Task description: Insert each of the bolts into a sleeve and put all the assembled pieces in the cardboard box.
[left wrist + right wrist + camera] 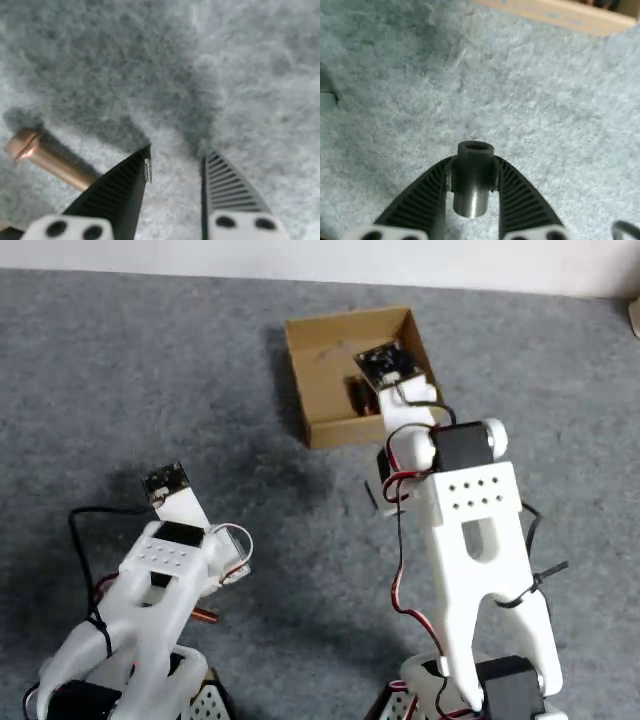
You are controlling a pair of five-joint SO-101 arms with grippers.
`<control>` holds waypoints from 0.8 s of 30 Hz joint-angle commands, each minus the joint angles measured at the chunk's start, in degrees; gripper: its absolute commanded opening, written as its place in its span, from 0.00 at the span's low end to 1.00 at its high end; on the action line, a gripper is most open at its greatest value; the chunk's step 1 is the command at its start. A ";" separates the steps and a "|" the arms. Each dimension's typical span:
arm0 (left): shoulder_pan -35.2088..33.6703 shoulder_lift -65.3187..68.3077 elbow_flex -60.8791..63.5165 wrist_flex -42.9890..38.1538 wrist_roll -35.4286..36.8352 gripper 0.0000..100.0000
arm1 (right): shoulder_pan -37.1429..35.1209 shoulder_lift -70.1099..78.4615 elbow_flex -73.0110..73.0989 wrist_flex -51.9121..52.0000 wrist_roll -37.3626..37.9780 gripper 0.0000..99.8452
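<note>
Centring the left gripper (177, 154) over the copper-coloured metal bolt (47, 157) is judged the step in hand; the shank should be taken near its head, tip left free for the bore. Jaws stand part-open, empty; the bolt lies on grey carpet (225, 75) just outside one finger, not between. The dark cylindrical sleeve (472, 180) is clamped in the right gripper (472, 165), bore exposed. The brown cardboard box (298, 380) sits upper centre, high view.

Your left gripper (176, 160) sits low over the fuzzy gray mat (225, 75), its two black fingers (120, 195) apart. A shiny copper bolt (47, 157) lies on the mat just beside one finger.
</note>
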 commanded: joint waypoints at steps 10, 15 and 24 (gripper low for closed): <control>-0.48 0.22 -23.25 26.11 0.79 0.14 | 1.45 -9.27 1.01 -1.71 0.53 0.01; -10.68 0.22 -22.37 26.46 0.62 0.18 | 1.27 -9.36 2.42 -1.63 0.62 0.01; -17.80 0.31 -15.96 30.68 0.44 0.38 | 1.45 -9.54 2.51 -1.27 0.44 0.01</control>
